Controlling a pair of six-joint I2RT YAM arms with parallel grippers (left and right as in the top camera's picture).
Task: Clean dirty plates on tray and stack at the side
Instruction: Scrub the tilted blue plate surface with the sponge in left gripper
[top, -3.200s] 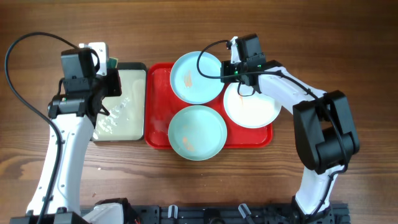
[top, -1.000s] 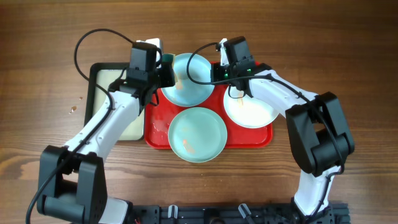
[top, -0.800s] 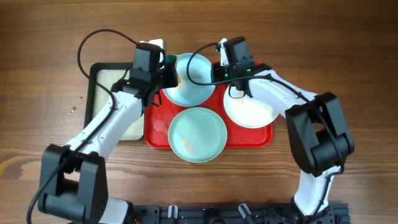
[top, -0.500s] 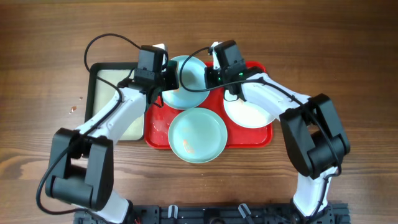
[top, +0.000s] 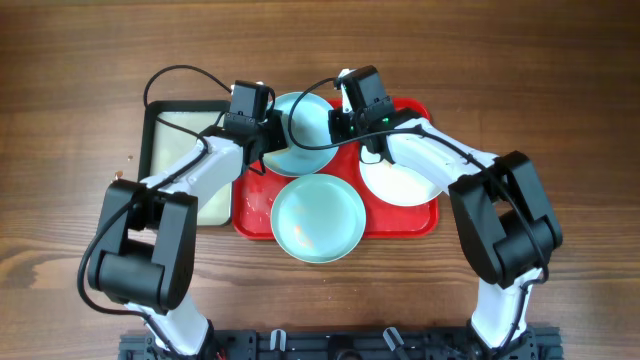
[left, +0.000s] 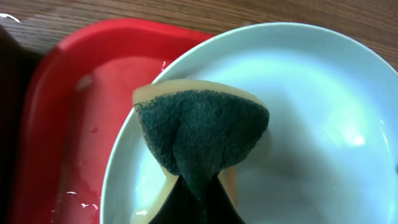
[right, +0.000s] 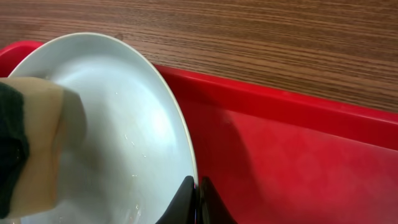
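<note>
The red tray (top: 250, 205) holds three plates. The far turquoise plate (top: 305, 150) is tilted; my right gripper (top: 342, 128) is shut on its right rim, seen close in the right wrist view (right: 196, 186). My left gripper (top: 272, 135) is shut on a green-and-yellow sponge (left: 202, 134) pressed against the inside of that plate (left: 311, 124), at its left side. The sponge also shows at the left edge of the right wrist view (right: 31, 143). A second turquoise plate (top: 318, 215) with orange smears lies at the tray's front. The white plate (top: 405, 180) lies at the right, partly under the right arm.
A black-rimmed tray (top: 180, 150) with a pale wet inside stands left of the red tray. Water drops lie on the red tray's left part (left: 68, 124). A small crumb (top: 117, 173) lies on the wooden table further left.
My left arm swung right from the black-rimmed tray and brought the sponge onto the far turquoise plate. My right gripper shifted slightly left, holding that plate's rim, and the plate tilted.
</note>
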